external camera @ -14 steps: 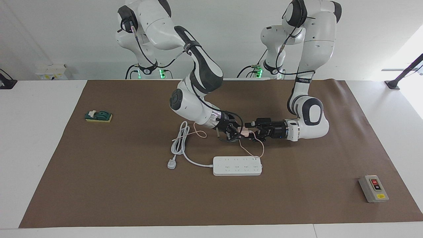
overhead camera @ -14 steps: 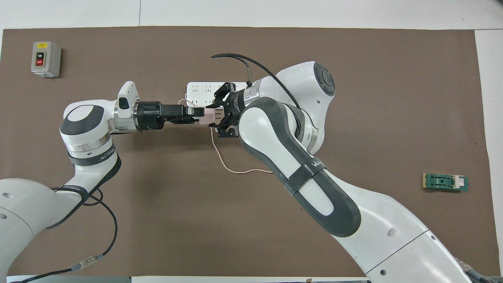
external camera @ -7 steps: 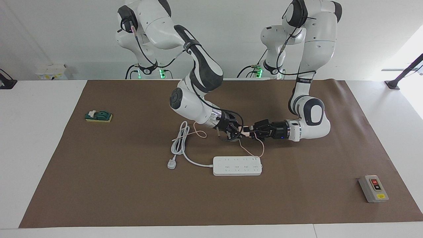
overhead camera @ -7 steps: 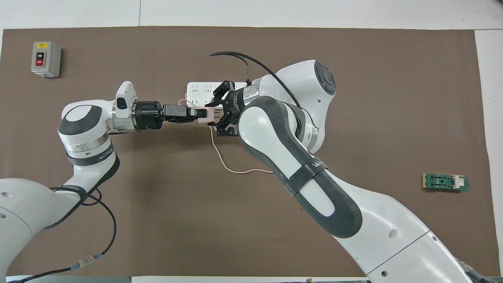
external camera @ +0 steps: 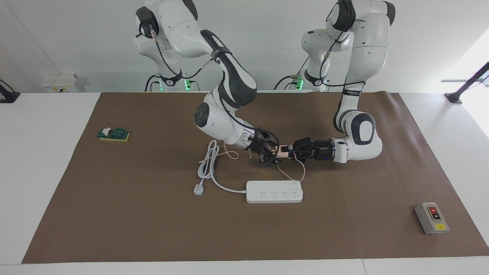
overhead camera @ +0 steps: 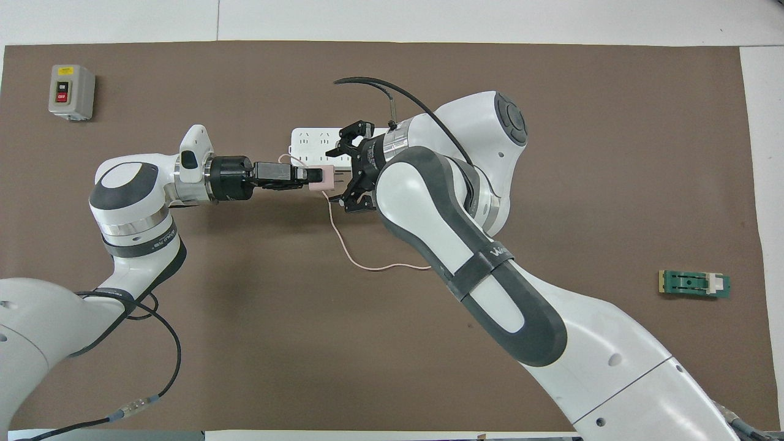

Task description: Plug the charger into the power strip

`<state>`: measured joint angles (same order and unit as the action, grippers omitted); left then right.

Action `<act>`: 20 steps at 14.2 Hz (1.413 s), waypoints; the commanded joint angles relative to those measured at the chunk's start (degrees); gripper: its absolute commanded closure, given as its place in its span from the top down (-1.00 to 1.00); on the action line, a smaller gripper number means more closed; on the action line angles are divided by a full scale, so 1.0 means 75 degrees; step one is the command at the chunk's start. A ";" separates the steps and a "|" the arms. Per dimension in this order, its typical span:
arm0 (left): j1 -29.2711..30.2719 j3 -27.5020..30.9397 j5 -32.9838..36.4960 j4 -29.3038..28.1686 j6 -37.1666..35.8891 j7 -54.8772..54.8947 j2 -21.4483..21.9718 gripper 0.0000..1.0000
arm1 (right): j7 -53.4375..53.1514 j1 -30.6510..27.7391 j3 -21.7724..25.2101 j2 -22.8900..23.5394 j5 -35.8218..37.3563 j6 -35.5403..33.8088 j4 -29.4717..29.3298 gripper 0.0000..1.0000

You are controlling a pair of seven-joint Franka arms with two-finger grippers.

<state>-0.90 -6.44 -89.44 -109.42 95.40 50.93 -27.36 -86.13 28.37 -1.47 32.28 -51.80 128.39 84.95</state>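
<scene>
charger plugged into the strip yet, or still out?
Out. The charger is up in the air, gripped by the left gripper, over the mat nearer the robots than the power strip.

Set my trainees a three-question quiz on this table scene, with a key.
1. True or false: the charger is plugged into the power strip.
2. Which is shut on the charger, the left gripper or the right gripper facing it?
3. What lies toward the left arm's end? A. grey switch box B. green block C. white plug
Key: 1 false; 2 left gripper; 3 A.
</scene>
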 commanded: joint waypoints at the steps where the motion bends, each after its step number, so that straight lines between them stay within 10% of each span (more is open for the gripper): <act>1: 0.0027 0.0003 -0.0017 0.0011 -0.0005 0.0100 0.0144 -1.00 | -0.0188 -0.0231 0.0032 0.0079 -0.0030 -0.0290 -0.0159 1.00; 10: 0.0226 0.0026 0.2989 0.1978 0.0172 -0.3160 0.0810 -1.00 | -0.0036 -0.1707 0.0044 -0.0845 0.2088 -0.2246 -0.0007 1.00; 16: 0.0378 0.0038 0.5488 0.3418 -0.1629 -0.7816 0.1621 -1.00 | 0.2174 -0.2750 0.0044 -0.1596 0.3238 -0.3523 0.0193 1.00; 20: 0.0846 0.0073 0.6682 0.3948 -0.2991 -0.8431 0.1621 -1.00 | 0.4528 -0.3372 0.0056 -0.1935 0.4162 -0.4472 0.0193 1.00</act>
<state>3.72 -5.82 -43.77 -82.40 77.24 -10.72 -14.18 -59.88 4.80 -0.37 20.37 -24.13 96.74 84.24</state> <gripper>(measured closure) 0.683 0.000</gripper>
